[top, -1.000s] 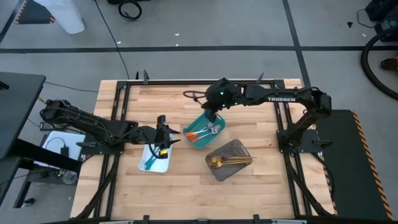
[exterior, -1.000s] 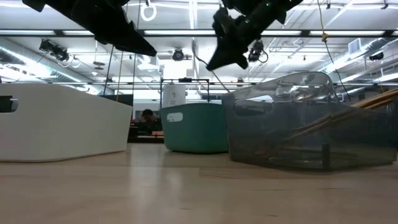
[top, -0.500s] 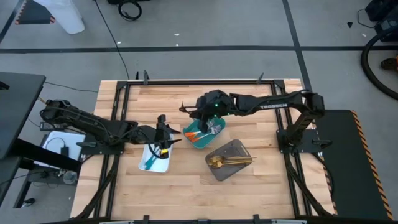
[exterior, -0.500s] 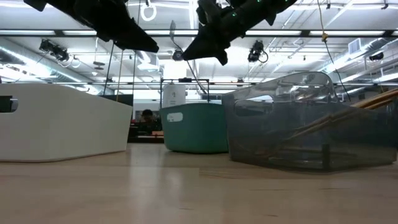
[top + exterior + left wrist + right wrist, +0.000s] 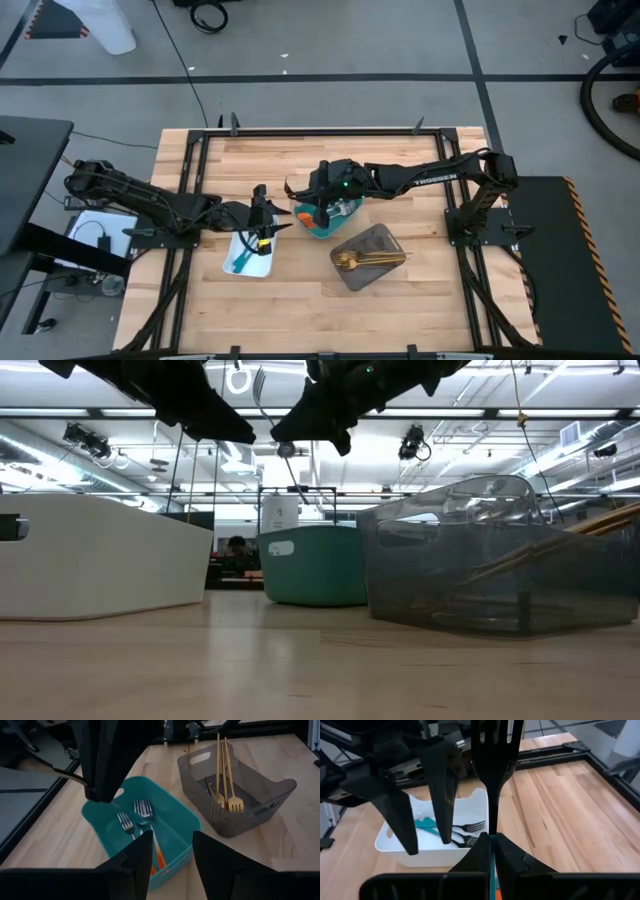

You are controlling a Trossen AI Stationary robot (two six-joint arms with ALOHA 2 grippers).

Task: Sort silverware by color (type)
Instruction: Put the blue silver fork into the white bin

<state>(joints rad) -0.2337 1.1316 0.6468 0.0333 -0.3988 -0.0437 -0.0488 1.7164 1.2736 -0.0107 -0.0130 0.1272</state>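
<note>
Right wrist view: the fork [image 5: 492,750] stands clamped between the closed fingers of the right claw [image 5: 492,851], head pointing up, long axis roughly upright, across the claw's own reach; a sliver of teal handle shows at the pinch. Ahead of the fork and below it lies the white tray [image 5: 475,802], which already holds teal-handled forks [image 5: 445,832]. The high view places the right claw [image 5: 300,200] above the near end of the teal tray [image 5: 322,228], with the white tray [image 5: 262,262] beyond it on the left arm's side, near but not yet under the claw. The teal tray [image 5: 180,820] holds orange-handled forks [image 5: 142,817]; the grey tray [image 5: 260,795], well to the other side of the right claw, holds gold forks [image 5: 222,775]. The left claw [image 5: 262,222] hangs over the white tray with its fingers [image 5: 130,865] spread and empty, so it sits between the carried fork and the tray floor. Judgement: the fork belongs in the white tray, so the coming move is a short carry over to that tray, across the fork's axis. The left claw is nearer the tray and may crowd the drop.
</note>
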